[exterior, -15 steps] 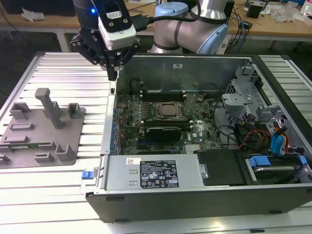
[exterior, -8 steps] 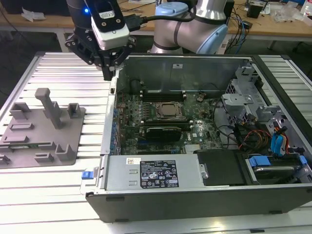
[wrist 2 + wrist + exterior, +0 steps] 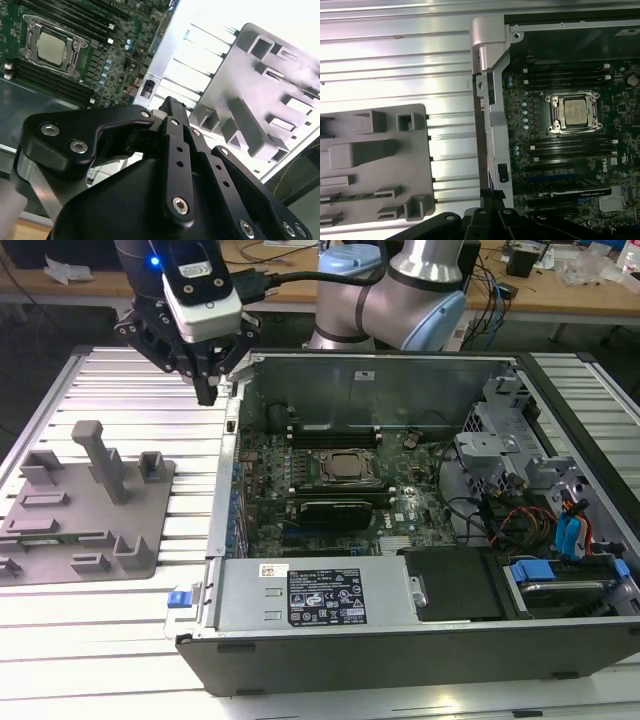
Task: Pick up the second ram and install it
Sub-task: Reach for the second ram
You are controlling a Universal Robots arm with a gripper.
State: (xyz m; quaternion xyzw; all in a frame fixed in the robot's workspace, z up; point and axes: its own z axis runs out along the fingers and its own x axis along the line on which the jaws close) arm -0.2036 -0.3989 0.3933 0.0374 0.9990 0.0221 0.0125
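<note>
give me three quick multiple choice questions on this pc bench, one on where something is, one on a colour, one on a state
1. In the exterior view, where is the black robot hand?
A) above the open metal computer case's wall on the exterior view's left
B) down in the drive bay
C) on the power supply label

2. What colour is the moulded plastic holder tray?
A) red
B) grey
C) yellow

3. The motherboard's processor socket is:
A) empty
B) hidden under a fan
C) holding a square silver chip

Answers:
1 A: the hand hangs over that wall, between tray and case.
2 B: the tray is plain grey all over.
3 C: the chip sits framed in the socket in both wrist views.
</note>
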